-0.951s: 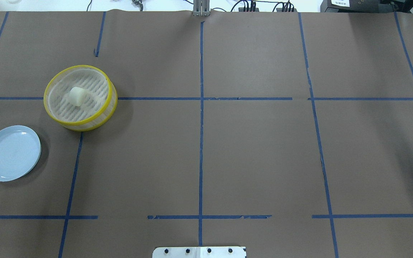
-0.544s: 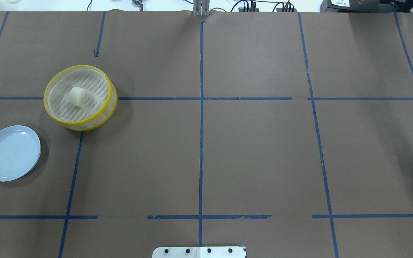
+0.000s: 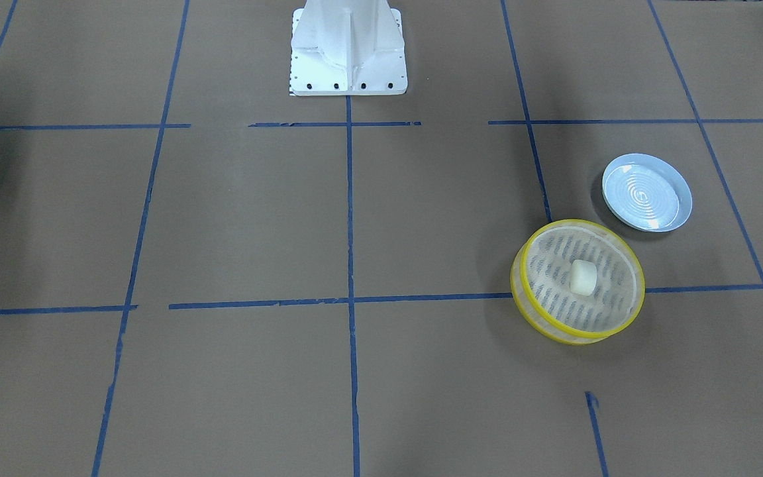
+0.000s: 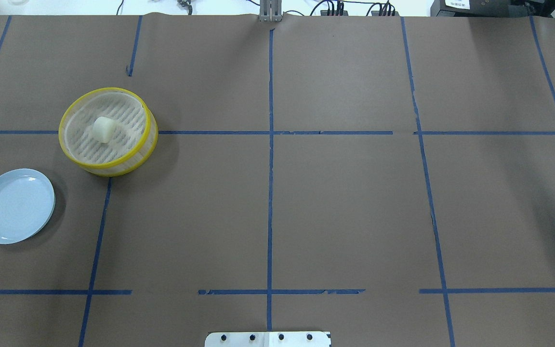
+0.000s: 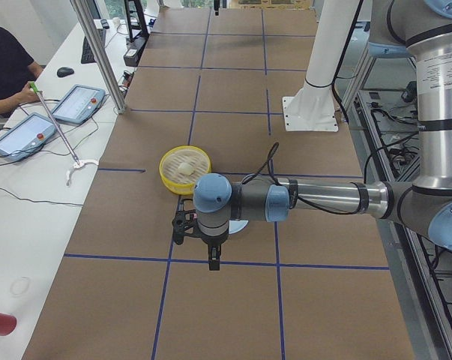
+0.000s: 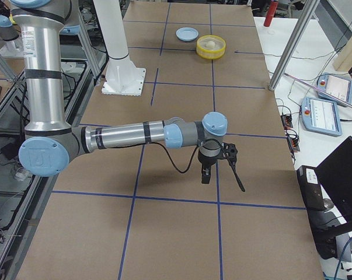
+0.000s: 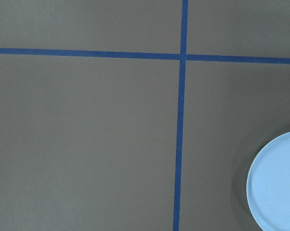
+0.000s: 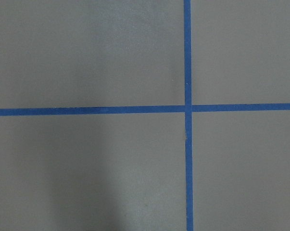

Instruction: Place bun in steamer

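Note:
The cream-white bun (image 4: 103, 129) lies inside the yellow-rimmed steamer (image 4: 148, 126) on the table's left half; nothing touches it. The front-facing view shows the bun (image 3: 582, 276) in the middle of the steamer (image 3: 517, 278). No gripper shows in the overhead or front-facing views. In the exterior left view my left gripper (image 5: 199, 244) hangs above the table, apart from the steamer (image 5: 166, 166); I cannot tell if it is open. In the exterior right view my right gripper (image 6: 204, 170) hangs far from the steamer (image 6: 211, 53); I cannot tell its state.
A pale blue plate (image 4: 15, 206) lies empty beside the steamer, and its edge shows in the left wrist view (image 7: 277, 183). A white stand is at the middle of the table's near edge. A person and tablets (image 5: 76, 103) are at the far side bench.

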`<action>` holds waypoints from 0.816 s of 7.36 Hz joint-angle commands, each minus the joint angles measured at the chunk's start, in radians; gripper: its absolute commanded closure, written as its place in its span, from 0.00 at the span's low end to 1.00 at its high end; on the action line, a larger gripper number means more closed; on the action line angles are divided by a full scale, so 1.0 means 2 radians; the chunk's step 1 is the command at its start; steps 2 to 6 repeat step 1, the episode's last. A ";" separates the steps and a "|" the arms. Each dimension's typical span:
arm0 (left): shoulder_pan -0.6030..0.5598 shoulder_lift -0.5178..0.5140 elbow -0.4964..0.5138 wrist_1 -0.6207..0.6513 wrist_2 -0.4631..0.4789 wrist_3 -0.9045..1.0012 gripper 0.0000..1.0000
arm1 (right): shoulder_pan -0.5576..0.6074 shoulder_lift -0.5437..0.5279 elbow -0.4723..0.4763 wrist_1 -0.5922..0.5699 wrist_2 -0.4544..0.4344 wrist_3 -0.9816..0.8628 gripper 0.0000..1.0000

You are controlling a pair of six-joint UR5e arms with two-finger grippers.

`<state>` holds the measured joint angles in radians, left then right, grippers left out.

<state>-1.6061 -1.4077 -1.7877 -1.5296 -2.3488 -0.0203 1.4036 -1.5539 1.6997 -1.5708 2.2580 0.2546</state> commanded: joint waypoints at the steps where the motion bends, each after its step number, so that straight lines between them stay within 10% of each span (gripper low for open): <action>1: -0.003 0.000 -0.003 0.000 -0.001 -0.001 0.00 | 0.000 0.000 0.000 0.000 0.000 0.000 0.00; 6: -0.003 0.000 -0.003 0.000 -0.001 -0.001 0.00 | 0.000 0.000 0.000 0.000 0.000 0.000 0.00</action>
